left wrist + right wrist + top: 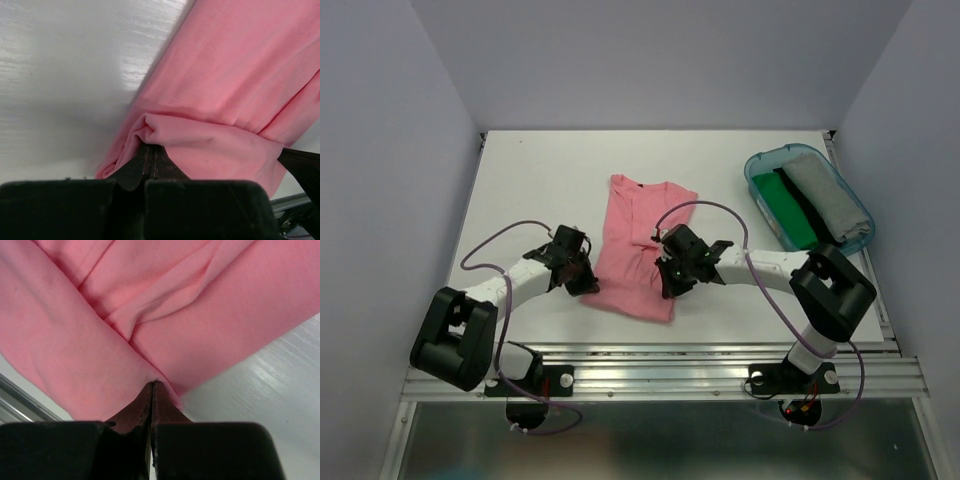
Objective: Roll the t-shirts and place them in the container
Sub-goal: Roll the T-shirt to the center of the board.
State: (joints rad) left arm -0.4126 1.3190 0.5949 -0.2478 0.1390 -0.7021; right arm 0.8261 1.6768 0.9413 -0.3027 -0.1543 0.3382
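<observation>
salmon-pink t-shirt (632, 250) lies mid-table, long axis pointing away from the arms; left gripper (583, 280) and right gripper (666, 284) each pinched tight on its near-end sides; I'd guess roll goes forward

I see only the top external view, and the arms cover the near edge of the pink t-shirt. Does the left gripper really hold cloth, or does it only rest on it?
Observer: It holds cloth. In the left wrist view, the left gripper is shut on a bunched fold at the edge of the pink t-shirt.
Operator: And the right one?
Observer: The right wrist view shows the right gripper shut too, its tips pinching the shirt's edge where two folds meet.
Operator: How does the cloth look at the left pinch?
Observer: It puckers into a small rounded lip just above the tips, and the white table shows directly beside it.
</observation>
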